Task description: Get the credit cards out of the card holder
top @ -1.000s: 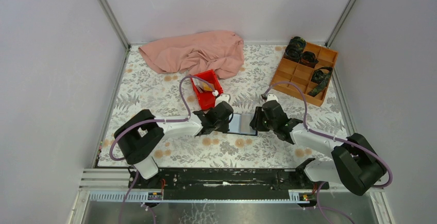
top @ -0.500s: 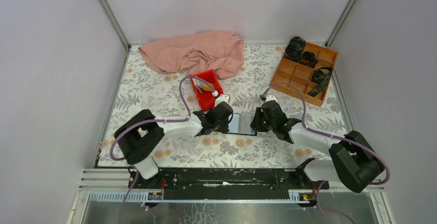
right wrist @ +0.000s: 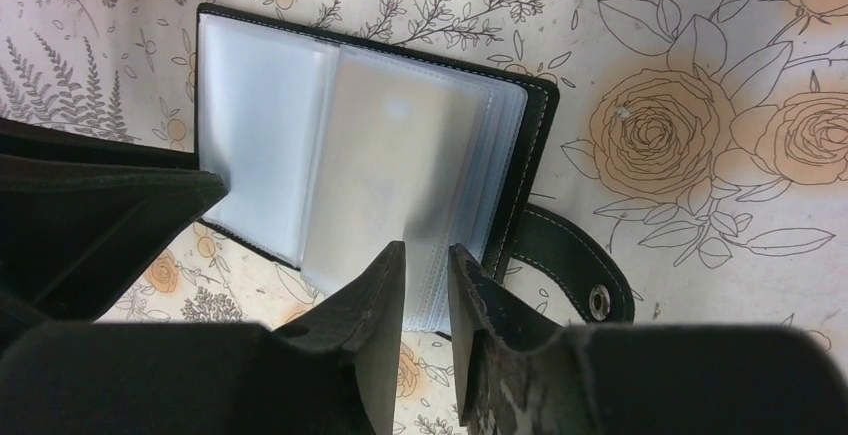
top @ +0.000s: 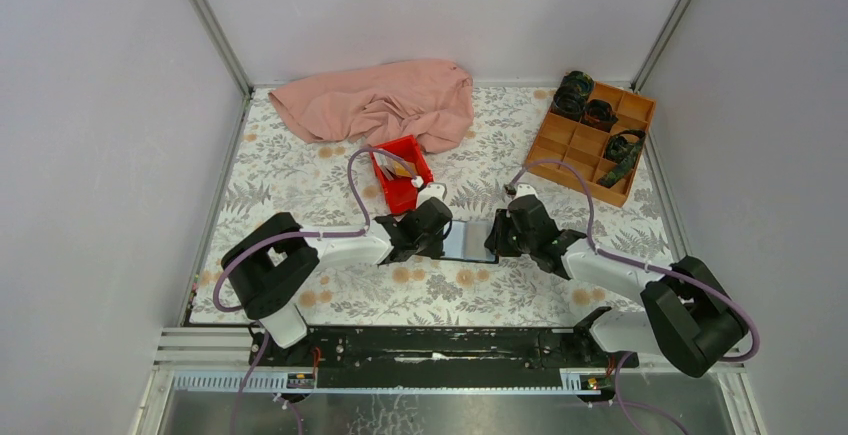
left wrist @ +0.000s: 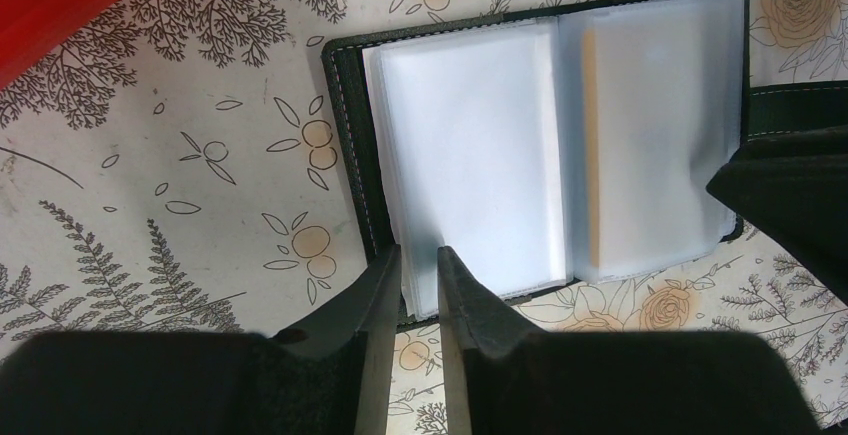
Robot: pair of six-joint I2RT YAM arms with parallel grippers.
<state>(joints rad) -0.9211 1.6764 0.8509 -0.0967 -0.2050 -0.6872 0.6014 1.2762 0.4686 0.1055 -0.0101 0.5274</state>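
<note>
a table [top: 300,170] under a floral cloth, with grey walls on three sides. both arms are bolted at its near edge and reach inward to meet at the middle.

there the card holder [top: 468,240] lies open and flat between them, black border out and frosted plastic sleeves up.

the left gripper [left wrist: 418,285] sits at the holder's near left corner. its fingers are drawn in to a narrow slit, and the edge of the left-hand sleeves is pinched between them.

the right gripper [right wrist: 427,285] comes in from the opposite side. its fingers are also close together, with the edge of the sleeve stack reaching into the gap. i cannot tell whether they actually clamp it.

beside that gripper the holder's black strap [right wrist: 570,265], with its snap, lies flat on the cloth.

through the right-hand sleeve in the left wrist view shows a thin orange strip, seemingly the edge of one of the credit cards [left wrist: 588,145]. the rest is too milky to read.

just beyond the left gripper stands a red tray [top: 410,195]. small pale and orange pieces lie in it, too small to name.

farther back a pink cloth [top: 380,100] lies crumpled by the rear wall. at the far right a wooden compartment box [top: 575,145] holds a few dark items [top: 575,90].
</note>
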